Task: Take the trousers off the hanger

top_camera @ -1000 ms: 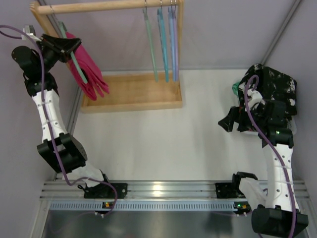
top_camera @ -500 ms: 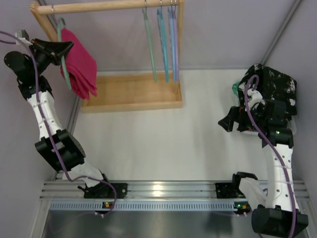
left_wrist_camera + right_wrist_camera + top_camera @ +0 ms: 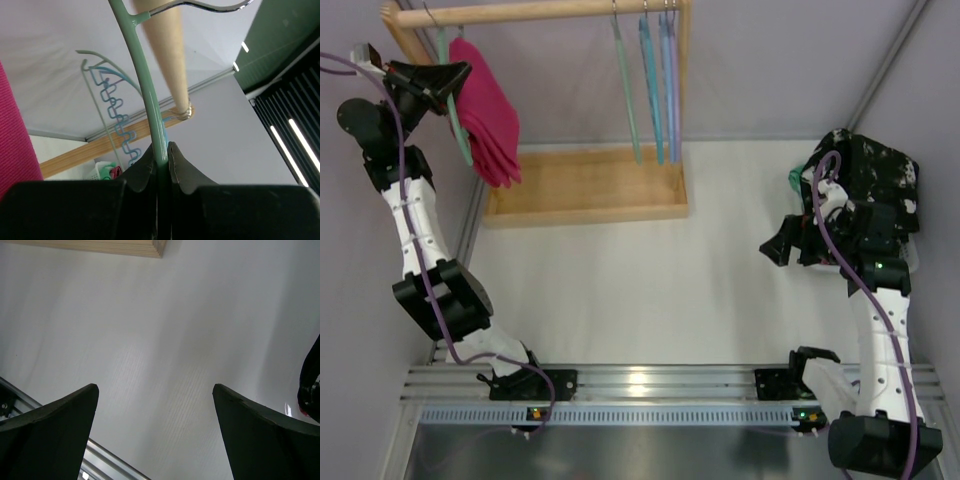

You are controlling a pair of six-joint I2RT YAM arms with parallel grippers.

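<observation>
Left arm: raised to the far left corner, reaching to the left end of the wooden rod of the clothes rack.

Left jaws: closed on the hanger. The wrist view shows both jaw tips pressed against the thin green bar from either side, with no gap around it. The bar runs up from the jaws past the rod, and a metal hook curves over the rod at the top of that view.

Trousers: on the hanger, draped over it in a folded pink bundle just right of the left jaws. They hang clear of the surface, above the left end of the rack's wooden base. In the wrist view only a strip of the pink cloth shows, at the left edge.

Other hangers: four thin ones hang close together at the right end of the rod, well apart from the trousers.

Right arm: on the right side of the white surface, its upper part against a heap of black-and-white speckled clothes.

Right jaws: spread wide and holding nothing. The wrist view shows only bare surface between the two tips, with a corner of the wooden base at the top edge.
</observation>
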